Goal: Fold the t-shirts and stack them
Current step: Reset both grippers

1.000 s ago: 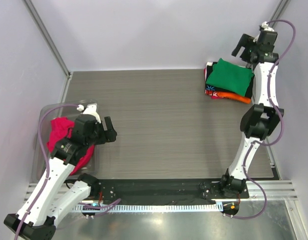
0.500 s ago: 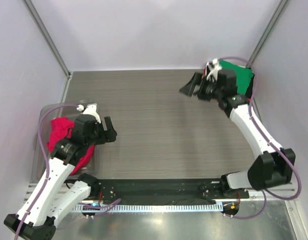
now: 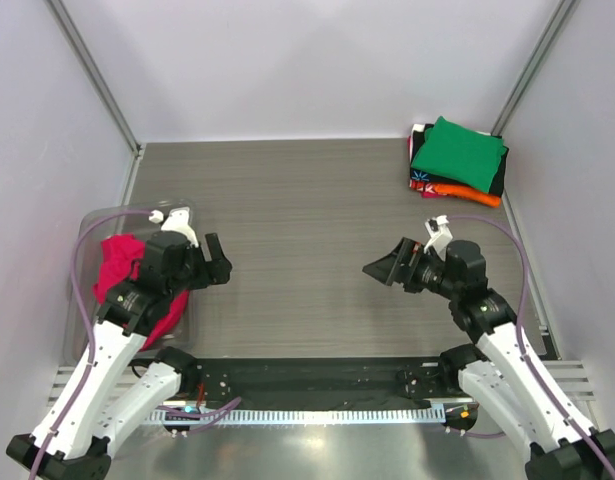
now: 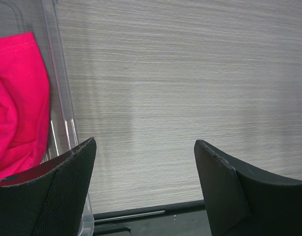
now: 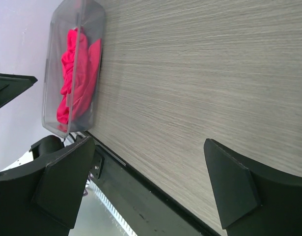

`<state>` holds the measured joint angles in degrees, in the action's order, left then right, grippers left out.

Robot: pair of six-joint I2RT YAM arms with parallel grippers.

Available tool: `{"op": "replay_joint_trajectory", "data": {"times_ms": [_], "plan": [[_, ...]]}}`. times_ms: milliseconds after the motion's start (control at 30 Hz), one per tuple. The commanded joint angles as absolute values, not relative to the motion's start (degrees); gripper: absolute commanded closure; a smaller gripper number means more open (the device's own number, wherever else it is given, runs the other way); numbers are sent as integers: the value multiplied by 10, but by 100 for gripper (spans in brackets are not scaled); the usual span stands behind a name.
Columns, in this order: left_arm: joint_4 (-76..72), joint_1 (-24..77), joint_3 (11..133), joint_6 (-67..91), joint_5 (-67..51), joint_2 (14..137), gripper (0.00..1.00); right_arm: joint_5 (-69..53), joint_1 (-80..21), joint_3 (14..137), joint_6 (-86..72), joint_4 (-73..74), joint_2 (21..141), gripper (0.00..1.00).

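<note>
Reference: clear bin [image 3: 115, 212]. All places are given from it.

- Magenta-pink t-shirt [image 3: 120, 268] lies crumpled inside the bin, bunched and unfolded, with some cloth riding up at the near wall.
- Left gripper [image 3: 219, 262] hangs just beside the bin's right wall, over bare table [image 3: 307, 200]. Its jaws are apart with nothing between them.
- Right gripper [image 3: 387, 268] is well to the right of the bin and points back toward it. Its jaws are spread wide and empty.
- The finished stack sits far right of the bin and farther back. The green t-shirt [image 3: 457, 150] is on top, the orange one [image 3: 469, 190] is under it, and black and red-patterned edges peek out below.

My reading of the step in hand: get the magenta shirt out of the bin.

How to do it well:
- Bring the left gripper over the wall and down on the highest bunch.
- Pinch a hem or shoulder, not the whole wad.
- Lift the cloth clear of the rim before swinging right, or it may drag the light bin.
- Lay it on the open table right of the bin, where the right gripper can take an opposite edge and spread it flat.
</note>
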<state>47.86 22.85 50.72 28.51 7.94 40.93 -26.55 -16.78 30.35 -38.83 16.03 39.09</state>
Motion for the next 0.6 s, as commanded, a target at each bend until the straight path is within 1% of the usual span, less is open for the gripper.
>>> {"op": "replay_joint_trajectory", "data": {"times_ms": [0, 567], "plan": [[461, 227, 506, 289, 90, 397, 18, -266, -170, 282, -426, 149, 346, 0], [465, 227, 507, 293, 106, 387, 18, -249, -170, 275, -416, 199, 337, 0]]}}
